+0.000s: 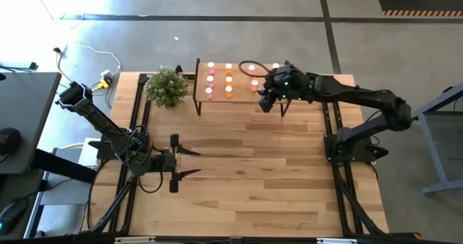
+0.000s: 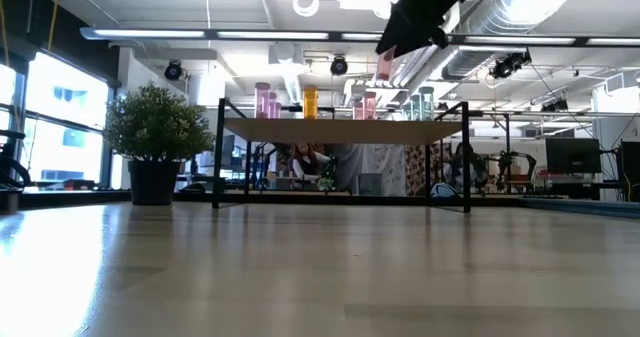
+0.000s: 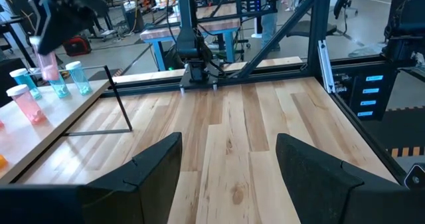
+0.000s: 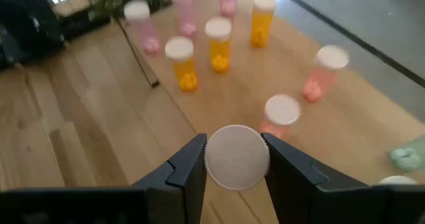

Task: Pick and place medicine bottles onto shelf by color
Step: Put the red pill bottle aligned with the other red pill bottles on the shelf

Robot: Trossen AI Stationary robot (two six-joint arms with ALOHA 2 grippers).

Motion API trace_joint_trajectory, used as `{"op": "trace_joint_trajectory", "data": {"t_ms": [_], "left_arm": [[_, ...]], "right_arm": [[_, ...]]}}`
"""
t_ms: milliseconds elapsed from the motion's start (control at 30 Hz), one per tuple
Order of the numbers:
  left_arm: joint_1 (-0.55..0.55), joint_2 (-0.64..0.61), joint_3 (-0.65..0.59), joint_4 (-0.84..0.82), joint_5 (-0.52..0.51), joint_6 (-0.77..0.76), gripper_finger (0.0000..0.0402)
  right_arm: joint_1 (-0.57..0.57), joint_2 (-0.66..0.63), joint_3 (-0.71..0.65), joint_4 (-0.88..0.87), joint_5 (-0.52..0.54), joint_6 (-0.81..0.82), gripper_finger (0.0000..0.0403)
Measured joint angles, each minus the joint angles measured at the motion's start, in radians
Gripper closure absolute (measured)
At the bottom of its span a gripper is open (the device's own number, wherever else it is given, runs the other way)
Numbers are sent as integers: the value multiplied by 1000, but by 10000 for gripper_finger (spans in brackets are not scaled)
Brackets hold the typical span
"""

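Wood-plank tabletop [image 1: 246, 171] fills the lower two thirds of the high view; the shelf [image 1: 239, 99] is set at upper centre, with a potted plant [image 1: 167, 86] just beside its left end.

Medicine bottles [image 1: 228, 78] are seen standing on the shelf in colour groups: pink toward the frame's left, orange next, red-pink further right. Pale green ones are noted at the far left of the left wrist view.

Right gripper [image 4: 237, 159] is held above the right part of the shelf. Its fingers are closed narrowly on a white-capped bottle [image 4: 237, 156], gripped at the cap; in the low view a pink body is seen hanging below the arm, clear of the board.

Left gripper [image 3: 229, 161] is parked at lower left of the high view, jaws wide apart, nothing between them.

Risks, as judged:
- Standing bottles could be toppled if the descent is made too near the red-pink pair directly below.
- Since the bottle is held by the cap only, it could swing or tilt and fall on release.
- Wrong colour group could be chosen, pink and red-pink being close in hue.
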State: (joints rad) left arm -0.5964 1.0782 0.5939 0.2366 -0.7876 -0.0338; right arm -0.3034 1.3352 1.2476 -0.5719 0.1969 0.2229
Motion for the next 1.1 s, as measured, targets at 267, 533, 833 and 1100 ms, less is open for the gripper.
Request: {"op": "trace_joint_trajectory", "data": {"t_ms": [267, 533, 833, 1100], "left_arm": [[0, 0, 0, -1, 0, -15, 167], [0, 0, 0, -1, 0, -16, 167], [0, 0, 0, -1, 0, -15, 167], [0, 0, 0, -1, 0, -15, 167]], "right_arm": [[1, 106, 39, -52, -8, -43, 275], [-4, 174, 49, -48, 11, -46, 275], [-14, 203, 49, -32, 64, -49, 275], [-42, 206, 49, -10, 79, -56, 275]]}}
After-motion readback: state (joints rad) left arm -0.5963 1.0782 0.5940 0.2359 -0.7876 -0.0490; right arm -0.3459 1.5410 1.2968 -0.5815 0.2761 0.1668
